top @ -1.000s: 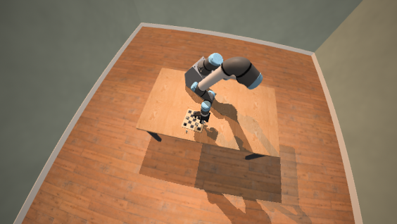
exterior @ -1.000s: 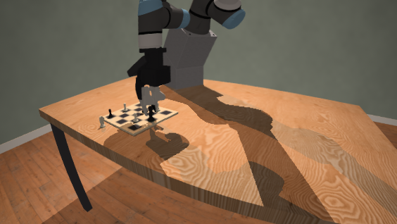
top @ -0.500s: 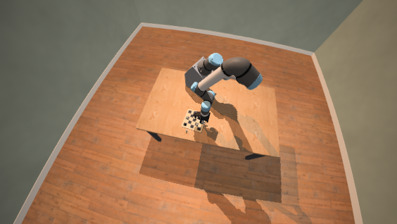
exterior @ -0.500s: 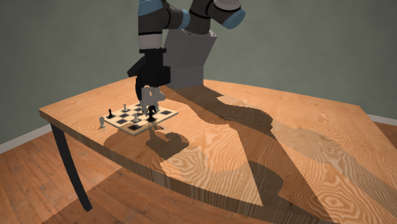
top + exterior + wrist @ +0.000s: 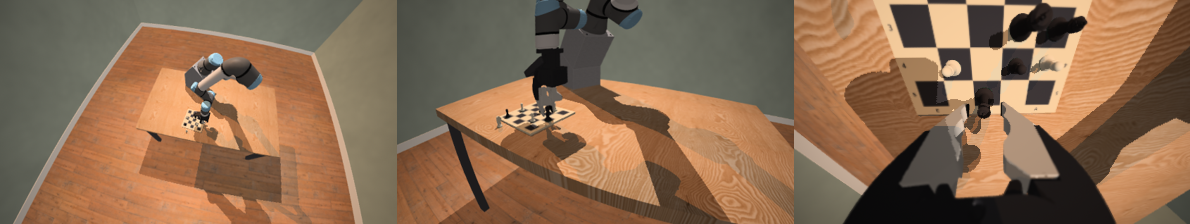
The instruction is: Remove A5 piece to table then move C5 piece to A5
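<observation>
Partly spread, the grey two-jaw gripper [image 5: 203, 122] [image 5: 546, 111] [image 5: 984, 104] stood around the upright black chess piece [image 5: 547, 115] [image 5: 984, 97] on C5, pinching nothing. I judged it light, stiff and tippy, best squeezed gently around its narrow upper body.

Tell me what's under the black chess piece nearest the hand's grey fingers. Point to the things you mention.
A dark board square [image 5: 552, 120] [image 5: 996, 85] shows around the base of the black chess piece [image 5: 547, 113] [image 5: 984, 96]. The patch directly beneath is covered, so I can't see it.

The top view looked steeply down from high and far over the whole table [image 5: 155, 102] [image 5: 615, 169], the exterior faced the robot's base [image 5: 193, 78] [image 5: 587, 53] from nearer across the table, and the wrist looked closely onto the board [image 5: 184, 124] [image 5: 567, 113] [image 5: 909, 55] all shared.
</observation>
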